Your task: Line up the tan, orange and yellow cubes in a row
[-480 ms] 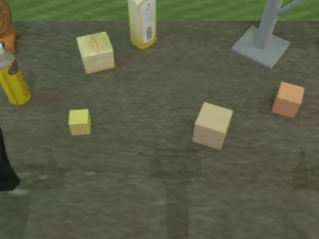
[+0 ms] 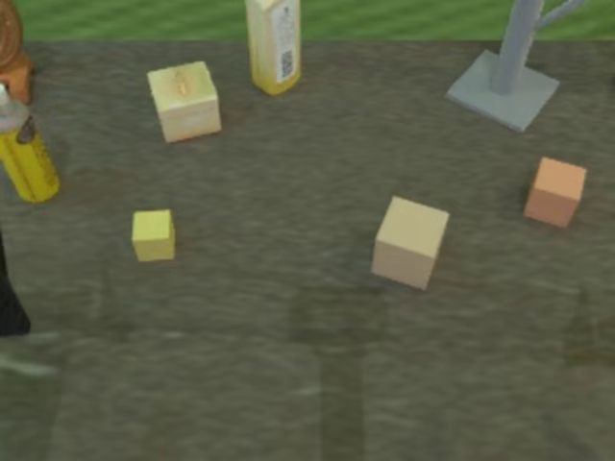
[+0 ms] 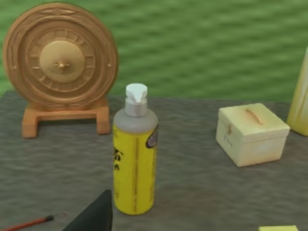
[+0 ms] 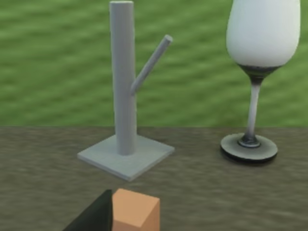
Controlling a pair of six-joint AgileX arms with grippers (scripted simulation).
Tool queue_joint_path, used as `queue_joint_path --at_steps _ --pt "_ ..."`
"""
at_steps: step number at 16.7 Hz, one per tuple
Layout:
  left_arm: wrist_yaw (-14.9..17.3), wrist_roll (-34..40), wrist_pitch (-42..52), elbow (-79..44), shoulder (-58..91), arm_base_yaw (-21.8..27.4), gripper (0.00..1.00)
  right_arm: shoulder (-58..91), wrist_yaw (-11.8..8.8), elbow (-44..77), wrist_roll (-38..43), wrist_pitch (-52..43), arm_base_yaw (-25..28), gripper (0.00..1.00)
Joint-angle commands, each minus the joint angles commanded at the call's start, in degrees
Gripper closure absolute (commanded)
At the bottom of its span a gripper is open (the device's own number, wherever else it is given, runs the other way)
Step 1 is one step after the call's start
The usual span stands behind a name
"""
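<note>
Cubes sit well apart: yellow cube (image 2: 154, 235) left, tan cube (image 2: 411, 242) centre, orange cube (image 2: 555, 191) right; grip on either arm unreadable.

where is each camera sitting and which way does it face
Top view: above the table, looking down on the tan cube, orange cube and yellow cube; only a dark bit of the left arm shows.
Left wrist view: low over the table, facing a yellow bottle and cream block; a dark fingertip shows.
Right wrist view: low, facing a grey stand and the orange cube.
Shared: the cream block, the orange cube.
</note>
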State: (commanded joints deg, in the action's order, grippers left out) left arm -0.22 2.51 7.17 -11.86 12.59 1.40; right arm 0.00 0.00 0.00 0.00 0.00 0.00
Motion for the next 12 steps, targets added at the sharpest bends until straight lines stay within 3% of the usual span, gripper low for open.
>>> queue_joint_path --at_steps 12 --pt "0.19 10.0 39.25 -54.2 69.67 8.3 0.0 0.0 0.0 0.0 0.0 0.0 0.0 0.0"
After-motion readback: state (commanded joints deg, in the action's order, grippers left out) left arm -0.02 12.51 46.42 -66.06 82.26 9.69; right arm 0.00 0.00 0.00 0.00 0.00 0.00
